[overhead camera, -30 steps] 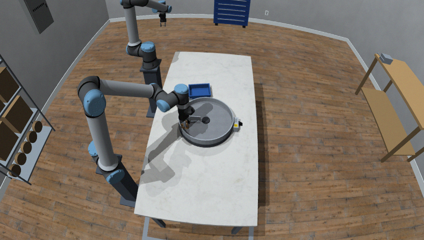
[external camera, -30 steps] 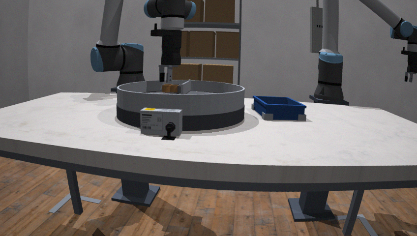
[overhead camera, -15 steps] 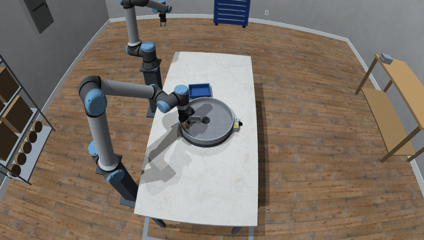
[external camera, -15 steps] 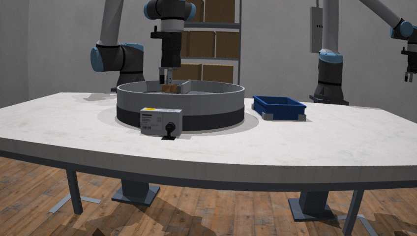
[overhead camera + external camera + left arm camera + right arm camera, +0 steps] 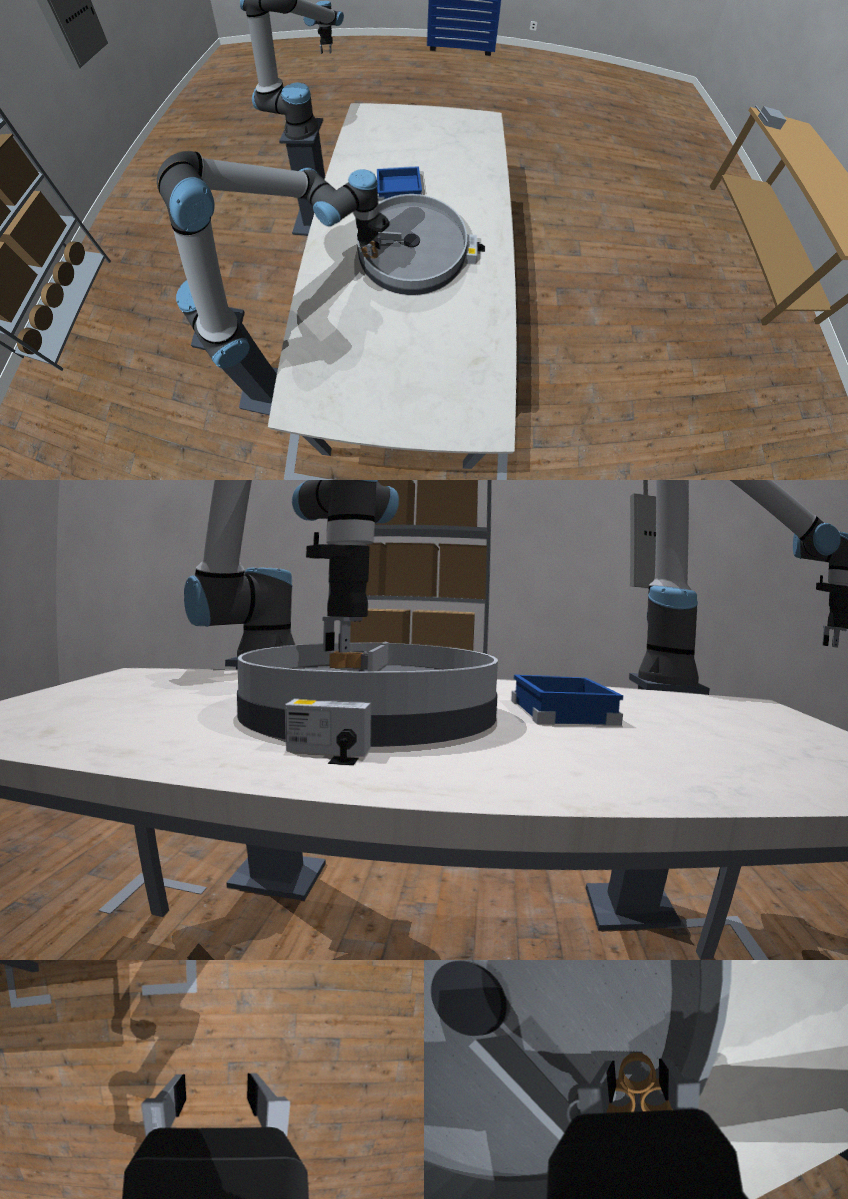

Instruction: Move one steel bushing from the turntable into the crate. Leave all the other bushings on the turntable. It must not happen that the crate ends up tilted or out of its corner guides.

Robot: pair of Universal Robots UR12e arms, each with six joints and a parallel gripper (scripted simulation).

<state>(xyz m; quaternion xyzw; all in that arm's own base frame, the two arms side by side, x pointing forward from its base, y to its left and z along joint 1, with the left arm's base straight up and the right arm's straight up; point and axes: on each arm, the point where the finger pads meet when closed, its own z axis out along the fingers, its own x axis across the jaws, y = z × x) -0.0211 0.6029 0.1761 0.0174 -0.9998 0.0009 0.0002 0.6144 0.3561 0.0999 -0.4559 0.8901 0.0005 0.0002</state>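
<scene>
My right gripper (image 5: 336, 644) (image 5: 637, 1072) is open, low inside the turntable (image 5: 416, 286) (image 5: 416, 688), its fingers on either side of one bronze-coloured bushing (image 5: 638, 1056). Two more bronze rings touch it, partly hidden by the gripper body. A pale grey ring (image 5: 569, 1108), apparently a steel bushing, shows beside the left finger in the right wrist view, mostly hidden. The blue crate (image 5: 399, 192) (image 5: 586, 709) stands level between grey corner guides (image 5: 544, 717). My left gripper (image 5: 325, 49) (image 5: 831, 641) (image 5: 216, 1086) is open and empty, far from the table.
A grey divider (image 5: 389, 236) (image 5: 377, 656) (image 5: 519, 1084) runs from the dark hub (image 5: 411, 240) (image 5: 469, 997) towards the bushings. The turntable's raised wall stands close to the right gripper. A control box (image 5: 473, 251) (image 5: 309, 729) stands against the turntable's outer side.
</scene>
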